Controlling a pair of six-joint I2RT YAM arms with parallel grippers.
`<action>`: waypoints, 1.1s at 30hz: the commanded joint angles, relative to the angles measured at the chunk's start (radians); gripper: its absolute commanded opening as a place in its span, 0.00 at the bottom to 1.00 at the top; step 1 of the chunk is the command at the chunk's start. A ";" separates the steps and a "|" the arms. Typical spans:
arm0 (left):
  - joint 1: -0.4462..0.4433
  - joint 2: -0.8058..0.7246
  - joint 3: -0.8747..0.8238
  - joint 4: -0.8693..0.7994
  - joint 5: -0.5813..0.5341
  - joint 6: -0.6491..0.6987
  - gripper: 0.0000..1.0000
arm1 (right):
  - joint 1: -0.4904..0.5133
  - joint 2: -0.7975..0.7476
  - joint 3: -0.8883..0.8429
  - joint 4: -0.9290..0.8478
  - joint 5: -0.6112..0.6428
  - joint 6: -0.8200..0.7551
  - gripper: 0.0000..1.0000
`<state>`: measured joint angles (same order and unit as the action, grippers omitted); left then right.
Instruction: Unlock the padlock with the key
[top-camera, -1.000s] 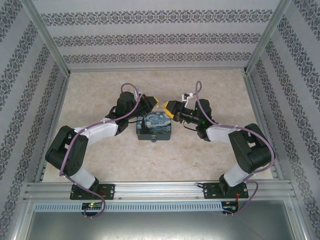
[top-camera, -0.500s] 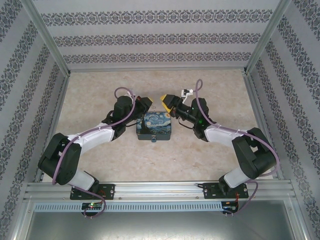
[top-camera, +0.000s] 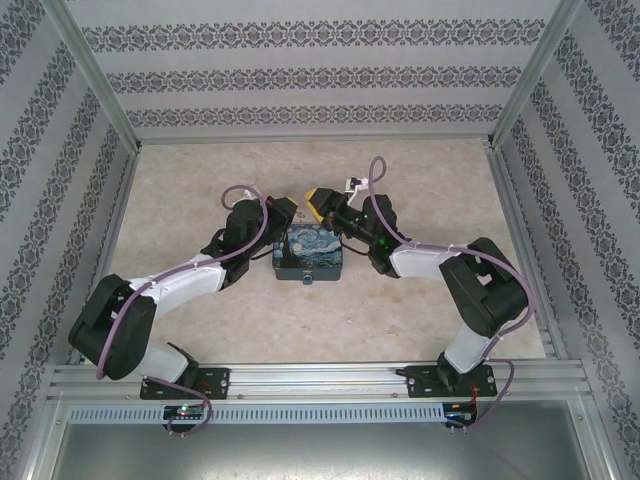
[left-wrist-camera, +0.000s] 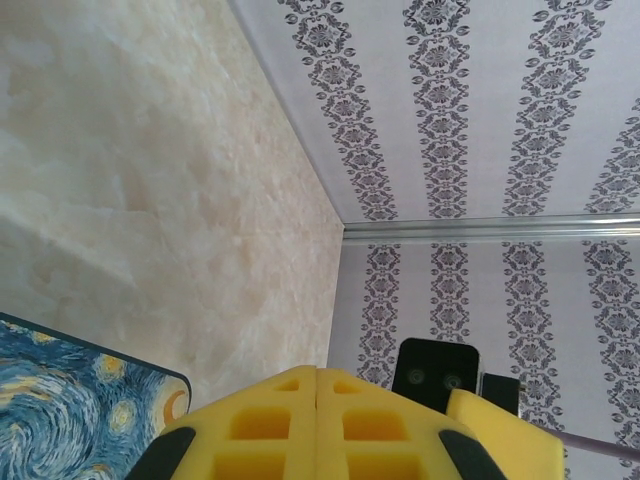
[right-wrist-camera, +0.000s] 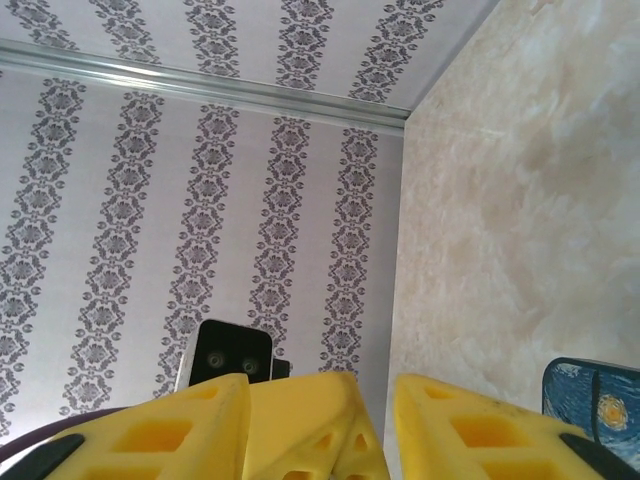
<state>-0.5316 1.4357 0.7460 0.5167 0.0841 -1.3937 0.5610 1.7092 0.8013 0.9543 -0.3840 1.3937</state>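
Blue and tiny, padlock (top-camera: 306, 281) at the box's (top-camera: 310, 250) near side, shackle too small to make out. Left gripper (left-wrist-camera: 317, 378) pressed together, nothing seen held; right gripper (top-camera: 318, 200) parted, empty.

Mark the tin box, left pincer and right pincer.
tin box (top-camera: 309, 252): top view, its painted lid.
left pincer (left-wrist-camera: 317, 400): left wrist view, seam between yellow fingers.
right pincer (top-camera: 320, 203): top view, yellow fingertips.
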 joint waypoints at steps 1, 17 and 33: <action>-0.016 -0.023 -0.005 0.055 -0.032 -0.018 0.00 | 0.015 0.021 0.026 0.085 0.015 0.024 0.40; -0.019 -0.022 -0.013 0.094 -0.059 -0.015 0.00 | 0.054 0.050 -0.020 0.188 0.000 0.083 0.36; -0.023 -0.023 -0.012 0.100 -0.072 -0.012 0.00 | 0.071 0.068 -0.050 0.232 -0.004 0.114 0.32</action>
<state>-0.5377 1.4353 0.7383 0.5694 0.0326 -1.3968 0.6201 1.7535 0.7616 1.1210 -0.3824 1.4982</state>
